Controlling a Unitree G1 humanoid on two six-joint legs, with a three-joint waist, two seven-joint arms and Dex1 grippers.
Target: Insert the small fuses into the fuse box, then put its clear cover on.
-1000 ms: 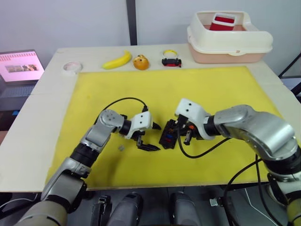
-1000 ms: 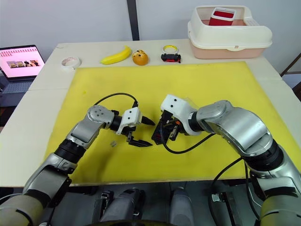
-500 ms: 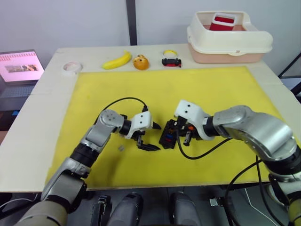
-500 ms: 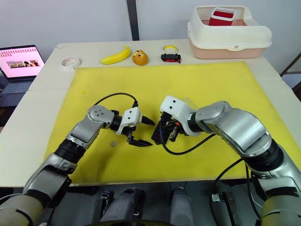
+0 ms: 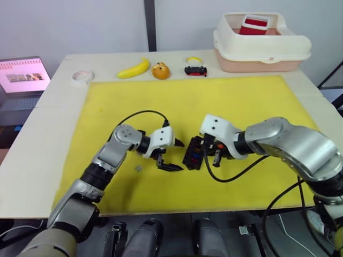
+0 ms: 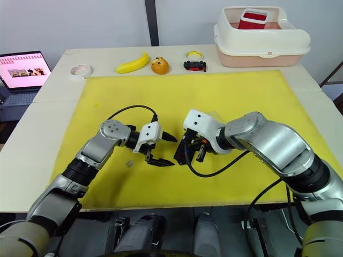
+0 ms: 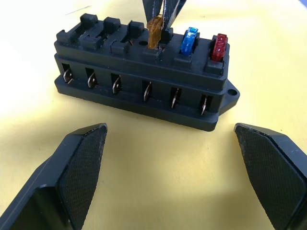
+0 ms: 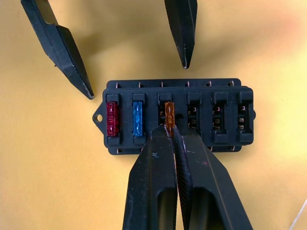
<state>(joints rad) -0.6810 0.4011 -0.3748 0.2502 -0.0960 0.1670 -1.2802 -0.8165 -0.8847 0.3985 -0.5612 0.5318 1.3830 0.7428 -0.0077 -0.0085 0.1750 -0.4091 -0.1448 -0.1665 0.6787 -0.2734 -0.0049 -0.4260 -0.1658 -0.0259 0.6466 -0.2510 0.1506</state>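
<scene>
As the right gripper [image 8: 169,132] pinched the amber fuse [image 8: 168,111] by its top edge over the fuse box [image 8: 175,116], it looked light, rigid and easily tilted. The left gripper [image 7: 175,160] stood spread, empty, beside the box.

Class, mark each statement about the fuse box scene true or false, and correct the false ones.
1. The fuse box holds a red fuse and a blue fuse. True.
2. The right gripper grips an orange fuse at the third slot. True.
3. The left gripper is shut on the box. False: its jaws are open, apart from the box.
4. All six slots are filled. False: three stand empty.
5. The banana lies on the yellow mat. False: it lies beyond the mat.
</scene>
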